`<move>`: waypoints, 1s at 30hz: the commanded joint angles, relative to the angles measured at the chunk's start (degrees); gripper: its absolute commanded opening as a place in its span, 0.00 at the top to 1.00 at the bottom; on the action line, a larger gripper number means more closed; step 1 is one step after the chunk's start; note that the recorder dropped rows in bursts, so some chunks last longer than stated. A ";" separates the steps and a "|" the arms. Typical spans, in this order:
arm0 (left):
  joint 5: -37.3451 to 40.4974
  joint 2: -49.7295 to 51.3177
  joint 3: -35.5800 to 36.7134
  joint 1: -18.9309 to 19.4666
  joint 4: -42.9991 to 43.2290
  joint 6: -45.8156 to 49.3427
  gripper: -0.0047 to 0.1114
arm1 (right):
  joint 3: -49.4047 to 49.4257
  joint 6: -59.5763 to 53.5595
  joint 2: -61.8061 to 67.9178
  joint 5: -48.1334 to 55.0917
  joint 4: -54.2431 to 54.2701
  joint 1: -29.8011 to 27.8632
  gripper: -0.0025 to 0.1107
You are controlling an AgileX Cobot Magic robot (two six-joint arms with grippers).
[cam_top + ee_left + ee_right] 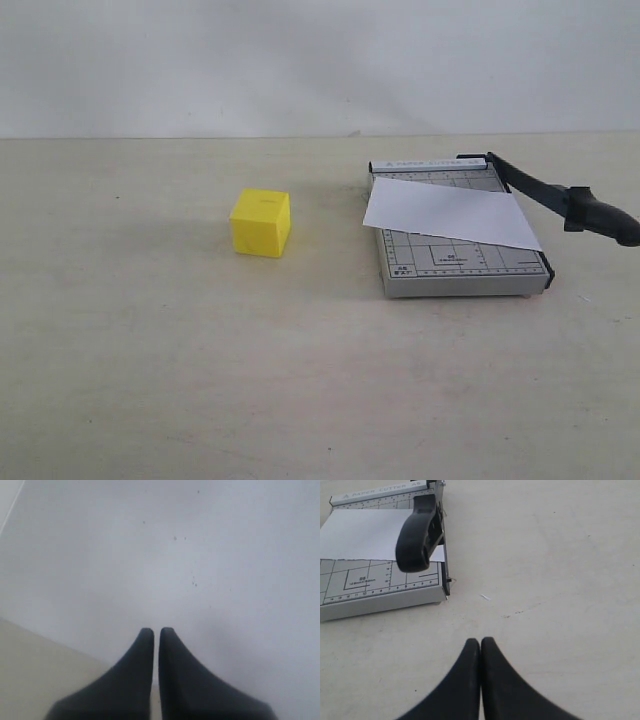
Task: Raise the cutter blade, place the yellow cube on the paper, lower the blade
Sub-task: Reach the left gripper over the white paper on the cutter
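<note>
The yellow cube [261, 223] sits on the table, left of centre in the exterior view. To its right lies the grey gridded cutter [460, 265] with the white paper [445, 213] laid askew across it. The cutter blade [560, 198] slants a little up from the board's far right corner, its thick black handle [419, 534] sticking out past the board's right edge. My right gripper [480, 641] is shut and empty above bare table, short of the cutter's near corner. Shut and empty too, my left gripper [154, 630] faces a pale wall. Neither arm shows in the exterior view.
A beige tabletop [200, 380] spreads round the cube and cutter, and a white wall [300, 60] stands behind it. A table edge [40, 645] shows in the left wrist view below the wall. A small white scrap [485, 597] lies near the cutter's corner.
</note>
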 commanded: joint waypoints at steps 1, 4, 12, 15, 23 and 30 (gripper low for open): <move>9.24 0.20 -4.83 0.08 0.92 0.61 0.92 | 0.05 0.25 0.02 0.08 -0.05 0.00 0.98; 10.57 5.69 -11.48 -0.02 2.05 2.98 0.92 | 0.05 0.25 0.02 0.08 -0.05 0.00 0.98; 31.68 39.98 -34.24 -10.12 -27.12 52.80 0.92 | 0.05 0.25 0.02 -0.72 -0.05 0.00 0.98; 38.86 55.39 -38.01 -16.79 -62.19 85.04 0.92 | 0.05 0.36 0.02 0.17 -0.05 0.00 0.98; 38.09 99.44 -56.11 -32.19 -80.61 110.38 0.92 | 0.05 0.36 0.02 4.40 -0.05 0.00 0.98; 29.65 125.98 -85.07 -37.70 -80.61 105.98 0.92 | 0.05 0.36 0.02 4.28 -0.05 0.00 0.98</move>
